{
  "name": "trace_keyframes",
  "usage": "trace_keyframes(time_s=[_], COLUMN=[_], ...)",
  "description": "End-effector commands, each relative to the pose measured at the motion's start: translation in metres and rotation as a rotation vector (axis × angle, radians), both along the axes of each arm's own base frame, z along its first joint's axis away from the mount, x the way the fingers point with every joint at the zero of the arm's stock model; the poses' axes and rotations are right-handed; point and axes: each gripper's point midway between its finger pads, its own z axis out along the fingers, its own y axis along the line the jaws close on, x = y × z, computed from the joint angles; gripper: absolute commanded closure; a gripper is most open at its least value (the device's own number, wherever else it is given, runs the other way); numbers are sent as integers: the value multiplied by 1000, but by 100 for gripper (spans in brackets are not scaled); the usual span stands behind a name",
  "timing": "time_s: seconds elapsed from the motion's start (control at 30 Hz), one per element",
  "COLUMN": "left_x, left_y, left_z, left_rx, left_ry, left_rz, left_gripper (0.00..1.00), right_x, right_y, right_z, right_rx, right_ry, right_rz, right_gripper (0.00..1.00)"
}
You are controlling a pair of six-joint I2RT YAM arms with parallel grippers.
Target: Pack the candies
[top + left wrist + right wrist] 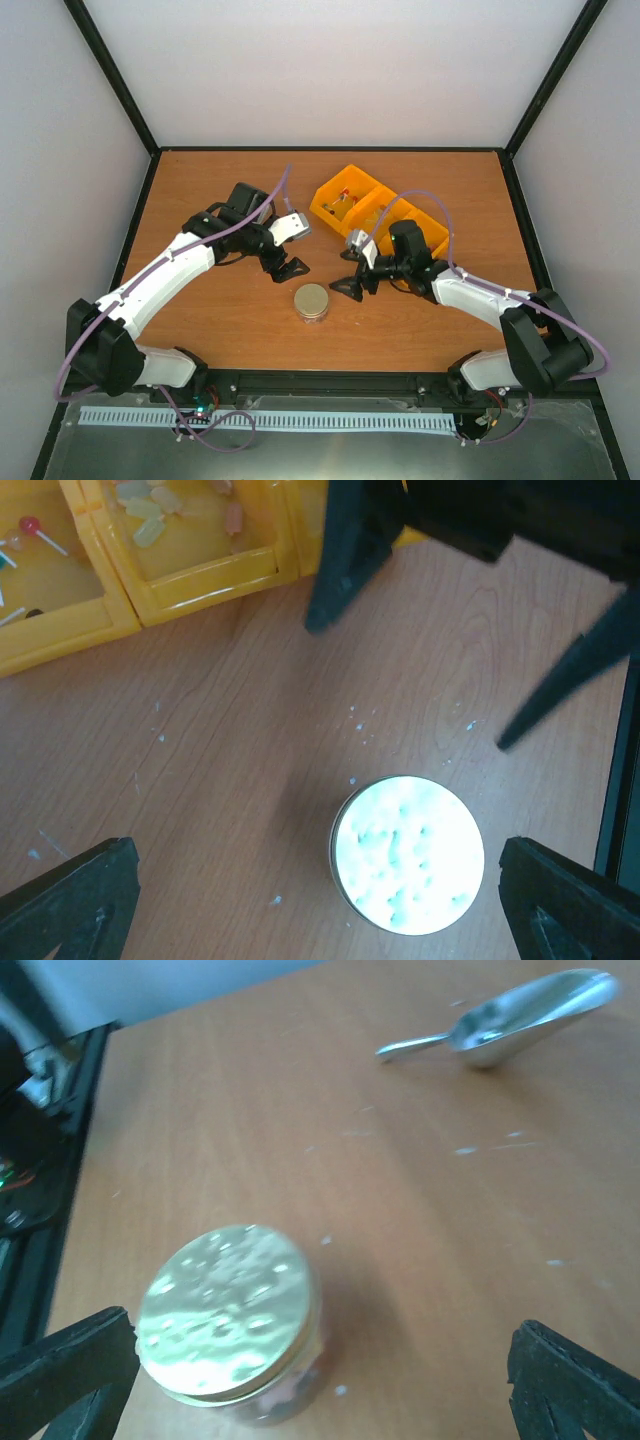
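Table [200, 190]: orange-brown wood grain with a black rim.
Jar [311, 301]: upright near the front middle, shiny metal lid on.
Bins [210, 585]: yellow, joined in a slanted row toward the back right.
Scoop [510, 1020]: metal, lying on the wood well apart from the jar.
Specks [360, 720]: white flecks scattered on the wood around the jar.

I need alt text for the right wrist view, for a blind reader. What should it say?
A small jar with a shiny gold metal lid stands on the brown wooden table, low and left, before the open right gripper. A silver metal scoop lies apart at the upper right.
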Motion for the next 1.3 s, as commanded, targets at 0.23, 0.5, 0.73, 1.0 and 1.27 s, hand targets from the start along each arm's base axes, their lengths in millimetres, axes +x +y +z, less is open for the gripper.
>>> trace_keyframes(time_s=[0.23,0.5,0.73,1.0,1.27], left_x=[-34,-41,-47,-44,-35], left_y=[12,9,11,5,-7], left_z=[-34,-45,-55,-60,-71], left_rx=[32,25,40,60,94], left_ry=[-69,-85,-100,-150,-217], left_rz=[-198,-260,-290,-321,-330], left_gripper=[6,23,31,41,47], right_x=[-56,-67,-46,-24,-5], right_y=[21,41,48,57,45], right_z=[-52,-83,-96,-97,-100], right_rx=[-44,-88,-102,-70,-41], right_ry=[-158,-186,-184,-218,-244], right_rz=[181,189,57,-14,-31], right_gripper=[0,0,0,6,5])
